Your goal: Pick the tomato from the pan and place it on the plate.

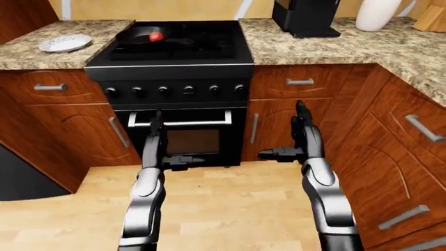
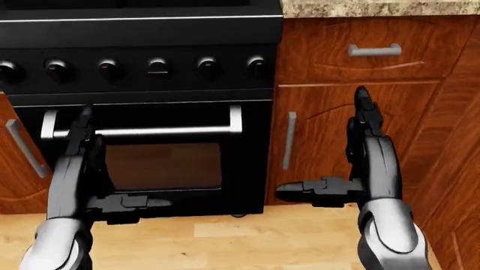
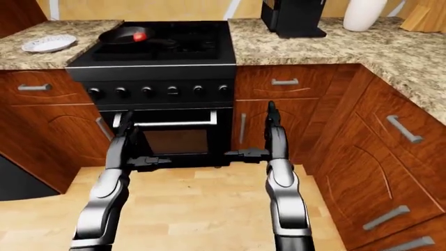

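The red tomato (image 1: 156, 36) lies in a black pan (image 1: 138, 35) on the stove top, at the upper left of the left-eye view. A white plate (image 1: 65, 43) rests on the granite counter left of the stove. Both hands are held up, the left before the oven door and the right before the cabinet beside it, well below and short of the pan. My left hand (image 1: 178, 137) is open, fingers pointing up and thumb sticking out to the right. My right hand (image 1: 281, 128) is open too, its thumb pointing left. Neither holds anything.
The black stove (image 1: 174, 73) with its knob row and oven handle (image 2: 150, 131) faces me. Wooden cabinets (image 1: 390, 136) run along the right. A black appliance (image 1: 307, 18) and a white vase (image 1: 376, 13) stand on the right counter. Wooden floor (image 1: 223, 209) lies below.
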Tool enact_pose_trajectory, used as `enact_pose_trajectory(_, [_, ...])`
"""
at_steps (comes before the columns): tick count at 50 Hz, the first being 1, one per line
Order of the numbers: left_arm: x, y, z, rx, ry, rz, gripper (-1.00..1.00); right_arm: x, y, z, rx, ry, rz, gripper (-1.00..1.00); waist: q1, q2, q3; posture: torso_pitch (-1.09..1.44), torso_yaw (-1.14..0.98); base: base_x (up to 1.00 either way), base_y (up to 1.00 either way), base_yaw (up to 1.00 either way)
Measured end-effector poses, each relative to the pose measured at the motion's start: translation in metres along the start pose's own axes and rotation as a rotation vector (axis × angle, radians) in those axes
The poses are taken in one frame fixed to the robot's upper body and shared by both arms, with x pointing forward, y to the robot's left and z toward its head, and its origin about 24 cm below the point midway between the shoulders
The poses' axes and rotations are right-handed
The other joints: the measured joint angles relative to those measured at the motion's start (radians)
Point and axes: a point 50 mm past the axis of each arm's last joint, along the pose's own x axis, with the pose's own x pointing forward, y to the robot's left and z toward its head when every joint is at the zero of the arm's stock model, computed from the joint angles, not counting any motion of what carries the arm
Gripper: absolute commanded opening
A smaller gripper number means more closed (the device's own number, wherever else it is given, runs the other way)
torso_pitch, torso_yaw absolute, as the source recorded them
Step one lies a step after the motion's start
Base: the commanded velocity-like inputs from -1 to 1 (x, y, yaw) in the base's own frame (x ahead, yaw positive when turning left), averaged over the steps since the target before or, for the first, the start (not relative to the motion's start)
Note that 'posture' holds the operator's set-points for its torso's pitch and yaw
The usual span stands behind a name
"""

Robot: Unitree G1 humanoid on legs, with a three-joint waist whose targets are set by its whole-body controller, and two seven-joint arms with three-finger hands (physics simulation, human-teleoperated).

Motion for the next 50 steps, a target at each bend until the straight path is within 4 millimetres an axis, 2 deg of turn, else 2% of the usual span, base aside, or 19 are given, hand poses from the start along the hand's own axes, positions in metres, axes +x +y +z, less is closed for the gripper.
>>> enact_pose_trajectory(8, [0.011, 0.001, 0.031, 0.003, -0.011, 0.001, 1.0, 0.014, -0.001, 0.048, -0.022, -0.037, 0.01, 1.0, 0.002, -0.001, 0.002, 0.0, 0.0, 0.0, 0.0, 0.0])
enact_pose_trajectory(13, [0.017, 0.005, 0.058, -0.004, -0.026, 0.007, 1.0, 0.012, -0.005, 0.081, -0.02, -0.064, 0.038, 1.0, 0.005, -0.006, 0.006, 0.0, 0.0, 0.0, 0.0, 0.0])
enact_pose_trajectory(19, [0.018, -0.001, 0.097, 0.0, -0.078, -0.026, 1.0, 0.01, -0.011, 0.097, -0.025, -0.054, 0.037, 1.0, 0.005, -0.006, 0.008, 0.0, 0.0, 0.0, 0.0, 0.0])
enact_pose_trajectory(26, [0.02, 0.0, 0.118, 0.003, -0.08, -0.026, 1.0, 0.007, -0.014, 0.12, -0.056, -0.077, 0.018, 1.0, 0.002, -0.003, 0.016, 0.0, 0.0, 0.0, 0.0, 0.0])
enact_pose_trajectory(33, [0.017, 0.001, 0.144, 0.007, -0.101, -0.019, 1.0, -0.002, -0.017, 0.154, -0.016, -0.14, -0.005, 1.0, 0.007, -0.003, 0.025, 0.0, 0.0, 0.0, 0.0, 0.0])
enact_pose_trajectory(39, [0.003, 0.0, 0.172, -0.01, -0.163, -0.022, 1.0, -0.011, -0.026, 0.174, 0.017, -0.172, -0.014, 1.0, 0.006, -0.006, 0.027, 0.0, 0.0, 0.0, 0.0, 0.0])
enact_pose_trajectory(42, [0.0, -0.001, 0.176, -0.01, -0.174, -0.026, 1.0, -0.015, -0.03, 0.177, 0.027, -0.174, -0.025, 1.0, 0.006, -0.006, 0.026, 0.0, 0.0, 0.0, 0.0, 0.0])
enact_pose_trajectory(50, [0.002, 0.001, 0.172, -0.007, -0.14, -0.014, 1.0, -0.019, -0.022, 0.18, 0.036, -0.162, 0.022, 1.0, 0.003, -0.003, 0.029, 0.0, 0.0, 0.06, 0.0, 0.0])
